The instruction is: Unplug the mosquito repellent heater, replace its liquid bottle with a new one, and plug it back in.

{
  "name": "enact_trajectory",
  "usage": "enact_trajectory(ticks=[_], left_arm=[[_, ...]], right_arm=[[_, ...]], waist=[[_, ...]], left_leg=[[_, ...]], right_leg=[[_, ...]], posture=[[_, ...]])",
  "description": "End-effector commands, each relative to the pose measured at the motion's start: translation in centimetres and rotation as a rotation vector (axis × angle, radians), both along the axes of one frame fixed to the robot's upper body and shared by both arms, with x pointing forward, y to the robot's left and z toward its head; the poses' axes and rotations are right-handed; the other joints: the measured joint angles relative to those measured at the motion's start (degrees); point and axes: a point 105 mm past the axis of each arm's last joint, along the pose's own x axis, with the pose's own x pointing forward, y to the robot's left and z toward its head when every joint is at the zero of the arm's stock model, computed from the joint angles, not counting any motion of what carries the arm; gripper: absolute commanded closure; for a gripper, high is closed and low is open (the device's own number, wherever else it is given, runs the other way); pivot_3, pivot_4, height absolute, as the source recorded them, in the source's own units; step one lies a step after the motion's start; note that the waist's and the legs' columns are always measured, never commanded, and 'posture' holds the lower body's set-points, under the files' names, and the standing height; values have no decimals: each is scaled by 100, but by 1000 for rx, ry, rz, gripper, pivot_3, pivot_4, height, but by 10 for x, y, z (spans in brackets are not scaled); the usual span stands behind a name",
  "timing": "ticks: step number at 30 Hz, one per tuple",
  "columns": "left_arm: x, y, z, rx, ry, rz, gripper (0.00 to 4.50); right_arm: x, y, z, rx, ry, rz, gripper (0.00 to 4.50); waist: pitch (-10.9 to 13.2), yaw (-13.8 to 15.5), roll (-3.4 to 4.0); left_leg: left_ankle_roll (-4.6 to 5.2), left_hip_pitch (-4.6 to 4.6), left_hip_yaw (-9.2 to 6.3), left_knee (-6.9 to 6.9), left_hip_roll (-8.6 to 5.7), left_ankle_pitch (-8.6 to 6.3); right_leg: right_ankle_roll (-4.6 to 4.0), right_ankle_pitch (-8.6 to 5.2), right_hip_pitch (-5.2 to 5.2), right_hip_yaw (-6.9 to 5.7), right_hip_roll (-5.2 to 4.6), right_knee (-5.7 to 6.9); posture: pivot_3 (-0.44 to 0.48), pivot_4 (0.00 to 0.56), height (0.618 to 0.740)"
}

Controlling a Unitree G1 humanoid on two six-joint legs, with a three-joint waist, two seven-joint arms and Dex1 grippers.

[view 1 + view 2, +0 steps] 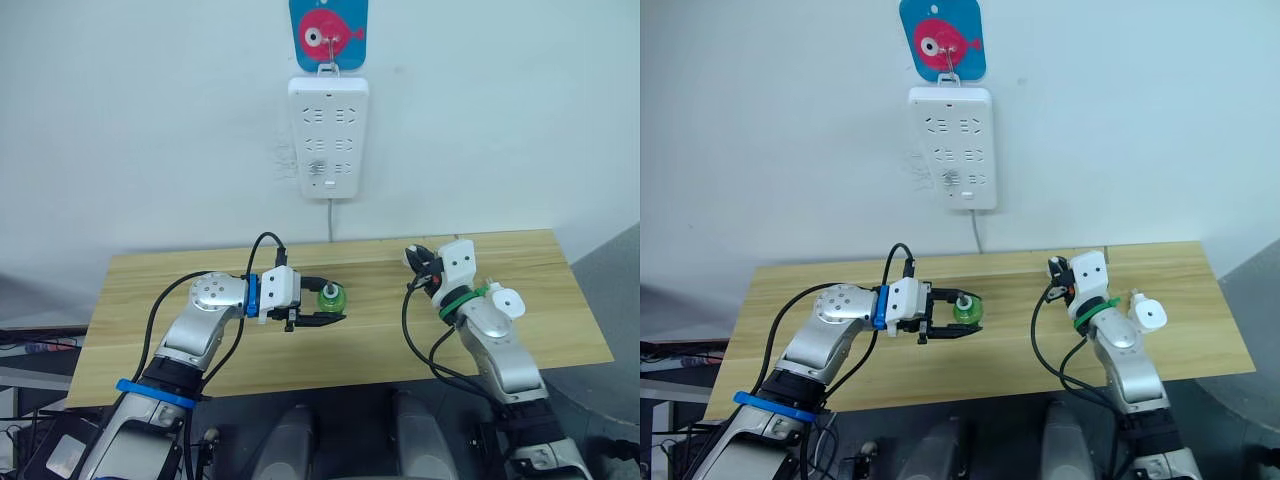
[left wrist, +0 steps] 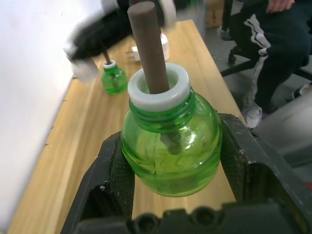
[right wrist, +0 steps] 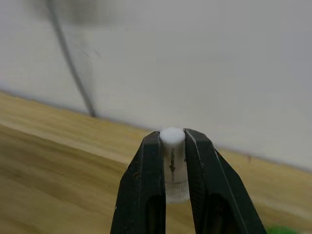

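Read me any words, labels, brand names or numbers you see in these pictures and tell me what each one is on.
No text can be read.
Tall white plastic power strip on the wall: only socket slots, no legible print.
Blue wall hook plate with a pink fish: a picture, no words.
Round green translucent liquid bottle with white collar, held in the left tool: no label.
Small white piece in the right tool: dark marks, unreadable.

Glossy translucent green plastic bottle [image 2: 170,146], matt brown wick [image 2: 148,46], pale wood-grain table [image 1: 520,270], seemingly smooth white plastic power strip [image 1: 329,135]
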Motion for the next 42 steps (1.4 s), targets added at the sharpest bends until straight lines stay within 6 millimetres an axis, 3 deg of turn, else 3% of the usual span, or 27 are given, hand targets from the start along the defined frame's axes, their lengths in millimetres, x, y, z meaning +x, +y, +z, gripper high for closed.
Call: enact_trajectory(ticks=[1,10,22,28,30,35,38,42], left_arm=[[-6,2,12,-16,-14,10,2252],[-17,11,14,23,24,18,2252],[-20,8,11,31,37,8,2252],[-19,9,9,33,38,8,2252],[-17,7,8,30,37,10,2252],[-14,2,5,8,28,11,2252],[-10,-2,5,-9,11,6,2252],[-2,-8,6,-38,-17,8,2252]], right_arm=[[10,-18,0,3,-65,-107,4251],[24,-32,-20,8,-44,-169,4251],[20,-17,-33,45,-9,-106,4251],[17,-10,-25,28,-45,-51,2257],[14,-4,-9,24,-90,-7,2257],[-13,25,35,33,-141,234,2257],[-46,46,48,5,-56,502,2257],[-87,56,62,-9,99,802,2257]], waist=[[60,-2,2],[263,5,7],[277,10,9],[278,12,9],[278,11,9],[277,15,9],[273,22,10],[262,82,-2]], left_leg=[[0,-2,2,0,0,0],[-1,-8,5,-2,5,0],[-2,-11,7,-3,6,1],[-2,-13,6,-4,5,1],[-2,-13,7,-4,5,1],[-5,-20,4,-3,5,1],[-5,-23,2,-2,3,1],[-5,-25,0,0,2,2]], right_leg=[[-3,-2,-6,0,-1,4],[-16,-11,-24,1,0,10],[-17,-12,-28,2,0,10],[-17,-13,-31,2,0,9],[-17,-13,-32,3,0,9],[-17,-13,-37,3,0,8],[-17,-12,-38,3,-1,7],[-16,-12,-34,0,-4,2]], posture=[[118,378,740],[153,400,740],[151,391,740],[140,378,740],[133,369,740],[103,341,740],[86,313,740],[71,273,740]])
